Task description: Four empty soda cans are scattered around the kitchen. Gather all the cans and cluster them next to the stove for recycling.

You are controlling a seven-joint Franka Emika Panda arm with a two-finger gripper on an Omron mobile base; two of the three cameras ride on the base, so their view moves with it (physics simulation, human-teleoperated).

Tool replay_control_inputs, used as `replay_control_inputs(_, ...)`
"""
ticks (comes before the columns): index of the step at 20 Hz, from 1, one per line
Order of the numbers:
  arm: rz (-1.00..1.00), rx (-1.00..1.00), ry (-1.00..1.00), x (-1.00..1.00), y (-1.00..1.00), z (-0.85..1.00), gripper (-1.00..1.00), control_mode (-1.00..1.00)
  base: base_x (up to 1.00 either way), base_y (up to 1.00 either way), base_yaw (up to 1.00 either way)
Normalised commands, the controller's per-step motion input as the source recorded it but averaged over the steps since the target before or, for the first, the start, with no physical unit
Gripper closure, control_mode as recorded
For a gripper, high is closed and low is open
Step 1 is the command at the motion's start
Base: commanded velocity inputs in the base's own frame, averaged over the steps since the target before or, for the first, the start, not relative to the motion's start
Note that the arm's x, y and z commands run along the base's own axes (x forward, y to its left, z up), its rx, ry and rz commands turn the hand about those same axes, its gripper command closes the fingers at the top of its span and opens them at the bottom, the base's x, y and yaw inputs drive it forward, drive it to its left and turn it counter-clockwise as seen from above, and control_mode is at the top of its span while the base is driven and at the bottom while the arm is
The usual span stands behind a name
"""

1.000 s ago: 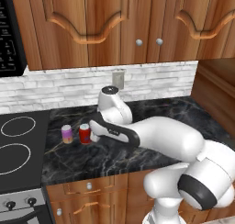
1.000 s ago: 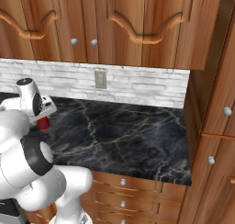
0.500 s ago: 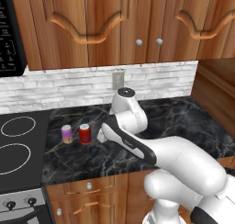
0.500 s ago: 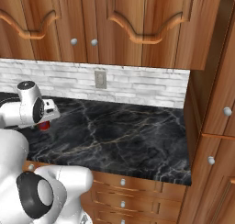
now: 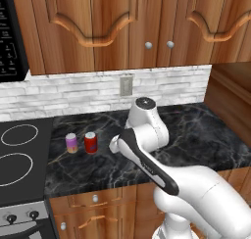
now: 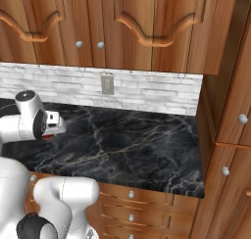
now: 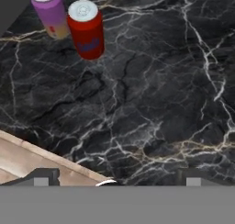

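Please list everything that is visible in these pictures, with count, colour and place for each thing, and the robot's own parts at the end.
Red can: one, red with silver top, upright on the counter right of the stove.
Purple can: one, pink-purple with pale band, upright beside the red can, on its stove side.
Stove: one, black glass with white rings, knobs below, at the left.
Counter: one, black marbled.
Outlet: one, grey, on the white brick wall.
Upper cabinets: brown wood, silver knobs.
Drawers: brown wood, under the counter.
Microwave: one, black, upper left.
Arm: one, white, over the counter.
Gripper: open, holding nothing, away from the cans.
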Motion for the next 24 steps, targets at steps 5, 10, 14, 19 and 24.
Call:
replay_control_inputs(5, -0.04, 0.02, 0.00, -0.28, -0.18, 0.10, -1.00, -1.00, 0.00, 0.00, 0.00)
replay_control_inputs(10, 0.00, 0.01, -0.01, -0.32, -0.19, 0.05, -1.00, -1.00, 0.00, 0.00, 0.00)
replay_control_inputs(14, 0.01, 0.00, -0.11, -0.19, -0.08, 0.01, -1.00, -1.00, 0.00, 0.00, 0.00)
replay_control_inputs(19, 0.00, 0.00, -0.01, 0.00, 0.00, 0.00, -1.00, -1.00, 0.00, 0.00, 0.00)
replay_control_inputs(24, 0.00, 0.00, 0.00, 0.00, 0.00, 0.00, -1.00, 1.00, 0.00, 0.00, 0.00)
